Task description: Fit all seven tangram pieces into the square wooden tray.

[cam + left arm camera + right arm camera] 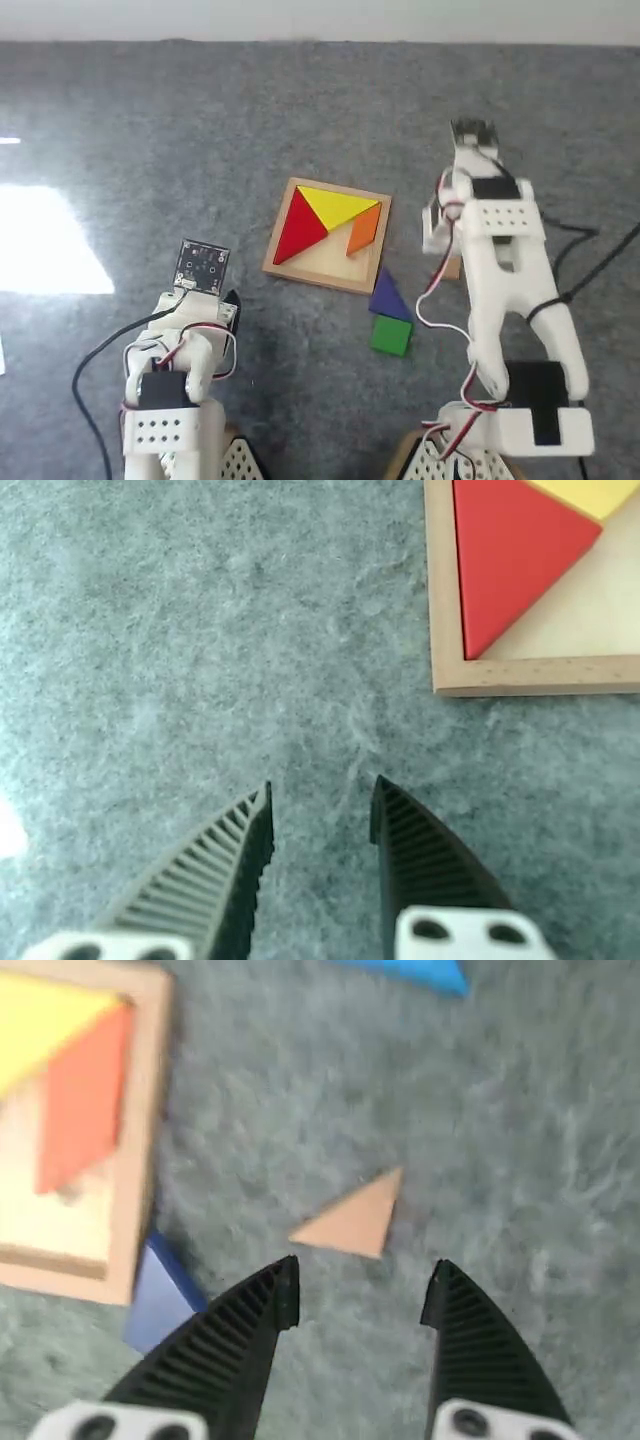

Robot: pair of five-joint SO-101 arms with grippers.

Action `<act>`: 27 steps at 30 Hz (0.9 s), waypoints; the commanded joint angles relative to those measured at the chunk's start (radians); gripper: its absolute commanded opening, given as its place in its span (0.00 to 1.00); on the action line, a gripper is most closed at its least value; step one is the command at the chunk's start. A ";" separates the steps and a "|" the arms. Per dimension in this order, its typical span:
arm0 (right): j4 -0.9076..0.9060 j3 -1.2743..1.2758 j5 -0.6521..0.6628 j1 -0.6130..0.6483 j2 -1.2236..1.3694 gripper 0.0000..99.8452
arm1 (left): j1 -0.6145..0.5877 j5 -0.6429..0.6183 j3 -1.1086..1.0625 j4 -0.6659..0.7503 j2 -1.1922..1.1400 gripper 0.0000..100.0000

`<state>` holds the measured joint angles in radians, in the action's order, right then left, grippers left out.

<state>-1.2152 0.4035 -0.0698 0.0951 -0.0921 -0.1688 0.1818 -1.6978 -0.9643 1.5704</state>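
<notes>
The square wooden tray (pixel 372 283) sits mid-desk on the grey felt-covered desk (pixel 150 130). It holds 3 pieces: a big red triangle (pixel 298 230), a big yellow triangle (pixel 335 205) along the tray's far edge, and an orange parallelogram (pixel 365 228) on the tray's right-arm side, with bare wood showing beside them.

Just off the tray's near corner lies a purple-blue triangle (pixel 388 296), with a green square block (pixel 390 335) right against it, farther from the tray. A small tan wooden triangle (pixel 355 1220) lies on the felt past the tray's orange side, and a bright blue piece (pixel 410 972) lies beyond that, cut off at the frame edge.

The left arm (pixel 175 390) has its jaws parted and empty over bare felt near the tray's red corner. The right arm (pixel 505 280) has its jaws spread wide and empty, with the tan triangle just ahead of the tips.
</notes>
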 commanded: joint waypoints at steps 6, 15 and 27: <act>0.050 0.163 -0.060 -0.061 -0.068 0.22 | -0.006 0.012 0.008 0.000 0.015 0.15; 0.200 0.219 -0.186 -0.059 -0.065 0.22 | -0.006 0.012 0.008 0.000 0.015 0.15; 0.263 0.176 -0.652 -0.051 0.111 0.22 | -0.006 0.012 0.008 0.000 0.015 0.15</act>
<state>-0.9605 0.6291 -0.6912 0.0460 -0.0153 -0.1688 0.1818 -1.6978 -0.9643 1.5704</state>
